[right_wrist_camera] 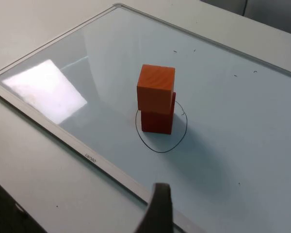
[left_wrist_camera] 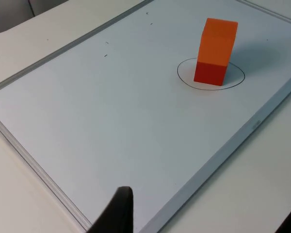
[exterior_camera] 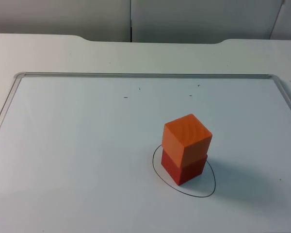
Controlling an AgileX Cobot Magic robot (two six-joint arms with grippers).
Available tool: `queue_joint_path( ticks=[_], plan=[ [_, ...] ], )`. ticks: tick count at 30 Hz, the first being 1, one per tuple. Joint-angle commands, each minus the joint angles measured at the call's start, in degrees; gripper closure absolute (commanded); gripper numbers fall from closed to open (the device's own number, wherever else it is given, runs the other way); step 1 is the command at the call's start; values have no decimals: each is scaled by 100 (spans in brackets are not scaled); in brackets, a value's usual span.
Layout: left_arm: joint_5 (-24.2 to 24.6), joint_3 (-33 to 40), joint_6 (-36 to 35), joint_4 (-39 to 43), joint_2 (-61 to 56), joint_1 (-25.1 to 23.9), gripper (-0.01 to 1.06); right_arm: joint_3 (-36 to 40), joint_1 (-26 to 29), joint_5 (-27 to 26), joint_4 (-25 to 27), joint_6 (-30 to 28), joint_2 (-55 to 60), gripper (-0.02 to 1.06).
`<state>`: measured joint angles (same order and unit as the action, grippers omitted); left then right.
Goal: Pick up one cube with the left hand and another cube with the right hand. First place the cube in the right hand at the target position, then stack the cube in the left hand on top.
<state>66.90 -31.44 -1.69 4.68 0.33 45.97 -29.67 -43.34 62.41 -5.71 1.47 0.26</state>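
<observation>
An orange cube [exterior_camera: 186, 139] sits stacked on a red cube [exterior_camera: 183, 168], slightly twisted against it. The red cube stands inside a black hand-drawn oval [exterior_camera: 206, 193] on the whiteboard [exterior_camera: 87, 145]. The stack also appears in the left wrist view, orange cube [left_wrist_camera: 217, 41] over red cube [left_wrist_camera: 211, 73], and in the right wrist view, orange cube [right_wrist_camera: 156, 88] over red cube [right_wrist_camera: 156, 121]. My left gripper [left_wrist_camera: 203, 224] hangs open, well back from the stack, beyond the board's edge. My right gripper [right_wrist_camera: 228, 221] is open too, pulled back off the board on the other side. Nothing is between either pair of fingers.
The whiteboard has a thin metal frame [exterior_camera: 145, 75] and lies flat on the white table [exterior_camera: 48, 53]. A grey partition wall [exterior_camera: 131, 19] closes the far side. A few tiny marks [exterior_camera: 125, 97] dot the board.
</observation>
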Motion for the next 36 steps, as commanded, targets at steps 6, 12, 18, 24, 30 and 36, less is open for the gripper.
queue_joint_path(
  ticks=[6,12,18,24,30,36],
  plan=[
    [6,9,-24,-3,-33,28,0,36,-11,-49,-4,19,-26,32],
    [6,9,-24,-3,-33,28,0,36,-11,-49,-3,5,-26,32],
    [6,9,80,-92,-33,28,0,36,-11,-49,-14,5,-26,32],
    [6,9,169,-129,-33,28,0,36,-11,-49,-14,5,-26,32],
    [6,9,169,-129,-33,28,0,36,-11,-58,0,5,-26,32],
    [6,9,169,-129,-33,28,0,36,-11,-46,-2,5,-26,32]
  ],
)
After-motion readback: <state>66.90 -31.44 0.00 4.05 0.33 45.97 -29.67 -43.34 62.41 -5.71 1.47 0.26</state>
